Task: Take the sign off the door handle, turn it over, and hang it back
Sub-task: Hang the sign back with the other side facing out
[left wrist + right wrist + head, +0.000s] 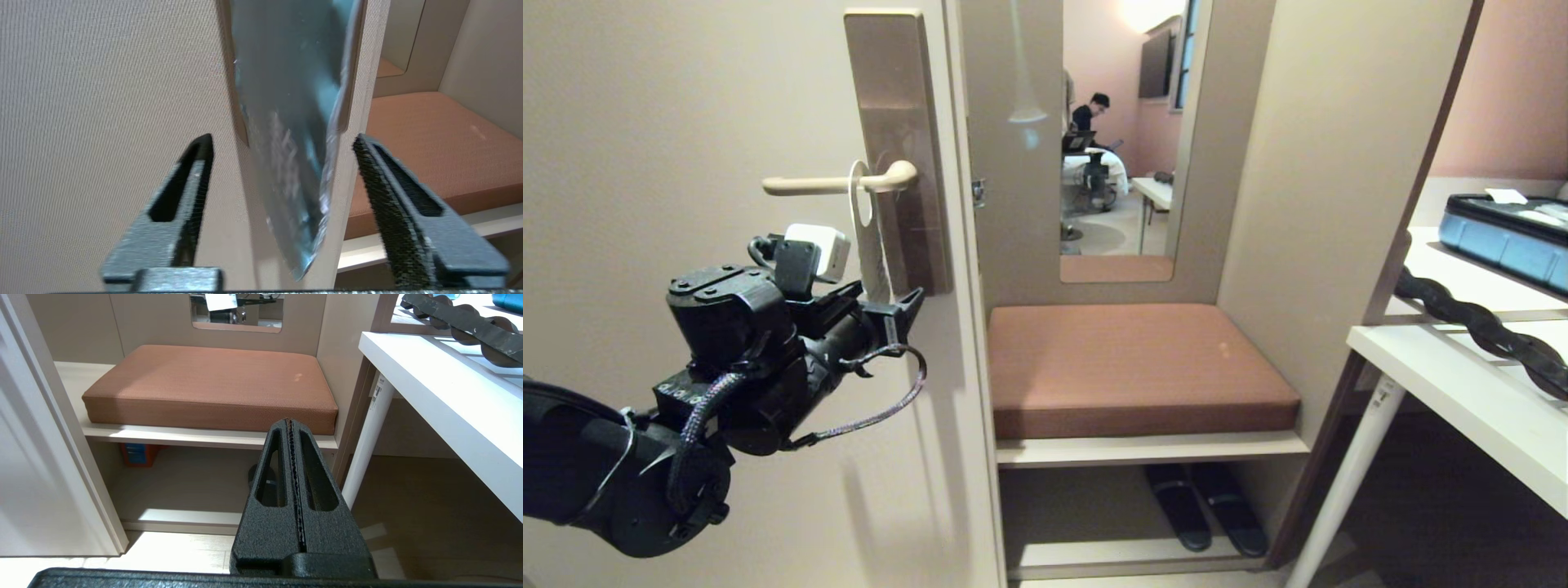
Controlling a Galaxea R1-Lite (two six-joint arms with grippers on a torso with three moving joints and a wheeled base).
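Left pincer [282,143] apart, sign's [286,122] blue face wrist-side only

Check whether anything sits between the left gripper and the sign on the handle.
Nothing visible does. The sign hangs on the door handle, its lower end between the left gripper's open fingers, neither visibly touching it.

Left arm: matte black, bulky rounded housings, screws on the flat top cap.
Left tool [894,314]: dark grey, tapering fingers [179,204] with long slotted cut-outs and ribbed inner pads.
Camera block: small white cube on a black bracket.
Cable: braided, grey-and-black, looped beneath the wrist.
Right tool [291,424]: black, textured, same slotted fingers.
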